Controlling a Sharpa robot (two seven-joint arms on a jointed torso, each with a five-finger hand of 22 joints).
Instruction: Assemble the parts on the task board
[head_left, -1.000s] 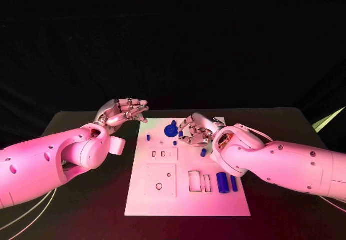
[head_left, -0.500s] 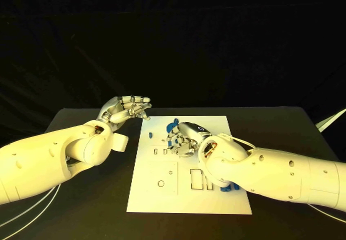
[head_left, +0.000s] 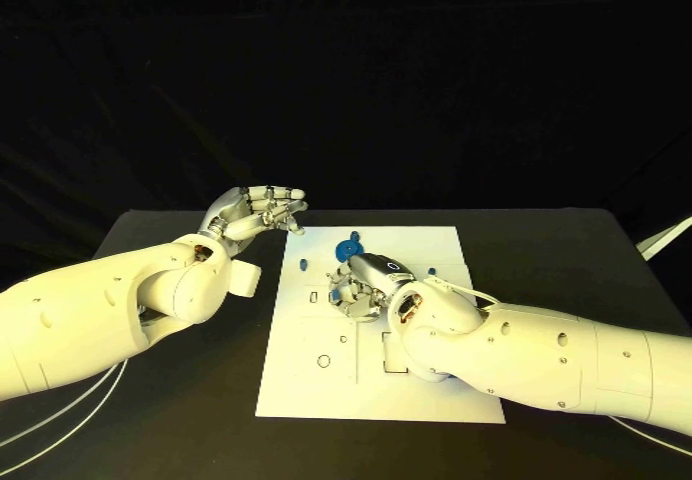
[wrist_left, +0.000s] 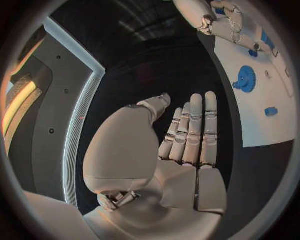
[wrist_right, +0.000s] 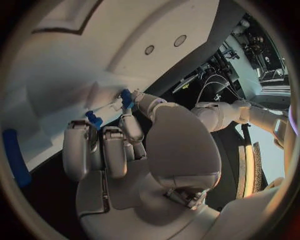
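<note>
- Left hand (head_left: 260, 212): you have it raised off the table's far-left area, just beyond the task board's far-left corner. Your left wrist view shows the palm (wrist_left: 181, 150) bare, fingers straight and lying side by side, thumb apart. It holds nothing.
- Task board (head_left: 310, 385): white plate lying flat mid-table, with cut-out recesses and small holes on its near half.
- Blue gear (head_left: 349, 248): on the board's far end, between your two hands and touching neither; it also shows in the left wrist view (wrist_left: 245, 79).
- Small blue peg (head_left: 302, 266): on the board near its left edge, just short of the gear.
- Right hand (head_left: 369, 287): you have it down over the board's middle, fingers curled toward the surface. In the right wrist view the fingertips (wrist_right: 128, 107) close around a small blue part (wrist_right: 125, 97) at the board; a second blue piece (wrist_right: 94, 119) sits just beside the fingers.
- Blue bar (wrist_right: 15, 157): lies on the board, apart from the right hand.
</note>
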